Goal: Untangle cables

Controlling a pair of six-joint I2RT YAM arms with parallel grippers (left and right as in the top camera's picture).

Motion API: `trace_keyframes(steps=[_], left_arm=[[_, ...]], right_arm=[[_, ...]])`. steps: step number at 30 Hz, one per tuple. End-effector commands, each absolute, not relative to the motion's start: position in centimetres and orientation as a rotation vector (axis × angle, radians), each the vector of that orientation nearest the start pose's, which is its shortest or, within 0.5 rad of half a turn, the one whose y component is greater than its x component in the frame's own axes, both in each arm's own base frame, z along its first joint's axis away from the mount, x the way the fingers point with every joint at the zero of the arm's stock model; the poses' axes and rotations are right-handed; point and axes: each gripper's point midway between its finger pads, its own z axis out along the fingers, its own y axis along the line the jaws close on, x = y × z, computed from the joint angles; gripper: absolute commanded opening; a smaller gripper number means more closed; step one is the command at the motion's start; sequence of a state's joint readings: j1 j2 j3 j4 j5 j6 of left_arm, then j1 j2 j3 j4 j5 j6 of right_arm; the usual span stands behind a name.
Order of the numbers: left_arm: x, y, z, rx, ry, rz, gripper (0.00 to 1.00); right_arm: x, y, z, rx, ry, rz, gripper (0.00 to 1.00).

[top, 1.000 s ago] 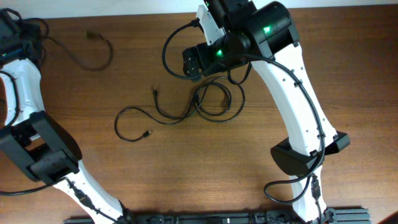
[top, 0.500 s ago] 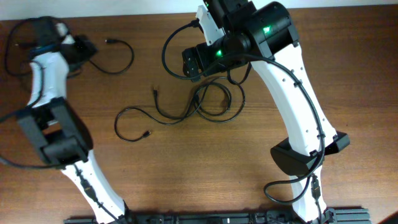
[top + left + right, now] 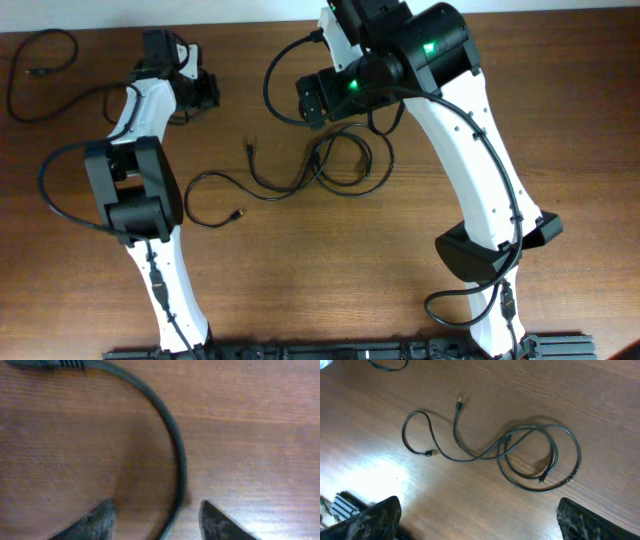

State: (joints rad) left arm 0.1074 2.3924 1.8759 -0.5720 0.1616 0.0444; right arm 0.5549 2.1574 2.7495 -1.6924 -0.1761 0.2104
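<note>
The cables (image 3: 340, 165) lie as a small dark coil of thin black cords at mid-table, with one strand trailing left to a loop (image 3: 210, 200) and small plugs at the ends. The coil also shows in the right wrist view (image 3: 535, 455). My right gripper (image 3: 306, 100) hovers above and behind the coil, its fingers (image 3: 485, 520) wide open and empty. My left gripper (image 3: 190, 88) is at the back left, low over the table. In its wrist view its fingers (image 3: 157, 520) are open, with a separate black cable (image 3: 177, 460) curving between them.
Another thin black cord loop (image 3: 40, 60) lies at the back left corner. The wooden table (image 3: 330, 260) stretches bare toward the front. The right arm's white links (image 3: 480, 170) run along the right side, and the left arm's links (image 3: 135, 200) run along the left.
My left arm has swung from the far left edge to the right along the back of the table. The loose back cable shifted right. The right arm and coil have not moved.
</note>
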Motion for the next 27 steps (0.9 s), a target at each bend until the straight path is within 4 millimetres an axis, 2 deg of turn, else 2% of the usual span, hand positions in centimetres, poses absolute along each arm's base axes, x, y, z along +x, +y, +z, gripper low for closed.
trace_keyframes(steps=[1,2,3,4,5,7,9,10,12,13,14,15,16,17,18,19,20,21,23,25,26,27], left_arm=[[56.1,4.0,-2.1,-0.007,2.705,-0.112,0.35],[56.1,4.9,-2.1,-0.022,2.710,-0.043,0.25],[56.0,5.4,-2.2,-0.031,2.714,-0.001,0.20],[55.9,5.8,-2.2,-0.038,2.716,0.030,0.09],[56.0,5.9,-2.2,-0.039,2.716,0.032,0.03],[56.4,5.9,-2.0,-0.040,2.698,0.034,0.00],[58.0,6.2,-0.5,-0.096,2.631,0.027,0.00],[59.1,6.7,1.0,-0.175,2.584,0.011,0.00],[62.2,8.4,5.9,-0.340,2.431,-0.029,0.00],[63.6,9.1,8.5,-0.365,2.359,-0.034,0.00],[64.4,9.6,10.2,-0.372,2.312,-0.036,0.00],[65.6,10.7,13.4,-0.393,2.221,-0.039,0.00],[66.4,11.7,15.7,-0.427,2.147,-0.050,0.00],[66.8,12.5,16.7,-0.452,2.104,-0.054,0.04],[66.6,13.7,16.5,-0.474,2.099,-0.042,0.23],[66.0,14.9,15.3,-0.513,2.129,0.002,0.29],[65.4,16.0,14.2,-0.547,2.155,0.047,0.71],[64.9,16.7,13.4,-0.571,2.175,0.076,0.99],[63.5,17.7,10.5,-0.612,2.263,0.080,0.99],[62.8,17.9,10.1,-0.621,2.294,0.054,0.99],[63.0,16.8,10.7,-0.587,2.299,-0.036,0.99],[63.4,13.4,12.6,-0.486,2.296,-0.273,0.99]], right_arm=[[37.1,25.1,29.7,-0.481,2.702,0.428,0.97],[37.1,25.0,29.7,-0.481,2.702,0.428,0.97],[37.1,25.0,29.7,-0.481,2.702,0.428,0.97],[37.1,25.0,29.7,-0.481,2.702,0.428,0.98],[37.1,25.0,29.7,-0.481,2.702,0.428,0.98],[37.1,25.0,29.7,-0.481,2.702,0.428,0.98],[37.1,25.1,29.7,-0.482,2.703,0.429,0.97],[37.1,25.1,29.7,-0.482,2.702,0.429,0.98],[37.1,25.1,29.7,-0.482,2.703,0.429,0.97],[37.1,25.1,29.7,-0.482,2.703,0.429,0.97],[37.1,25.1,29.7,-0.482,2.702,0.429,0.98],[37.1,25.1,29.7,-0.482,2.702,0.429,0.97],[37.1,25.1,29.7,-0.482,2.702,0.429,0.98],[37.1,25.1,29.7,-0.482,2.703,0.429,0.98],[37.1,25.1,29.7,-0.482,2.703,0.429,0.98],[37.0,25.2,29.7,-0.484,2.703,0.436,0.97],[36.9,25.3,29.7,-0.487,2.704,0.445,0.97],[36.9,25.3,29.8,-0.488,2.705,0.454,0.97],[36.8,25.4,29.8,-0.491,2.705,0.462,0.97],[36.7,25.5,29.8,-0.494,2.707,0.473,0.97],[36.7,25.5,29.8,-0.494,2.707,0.472,0.98],[37.1,25.0,29.8,-0.477,2.706,0.451,0.98]])
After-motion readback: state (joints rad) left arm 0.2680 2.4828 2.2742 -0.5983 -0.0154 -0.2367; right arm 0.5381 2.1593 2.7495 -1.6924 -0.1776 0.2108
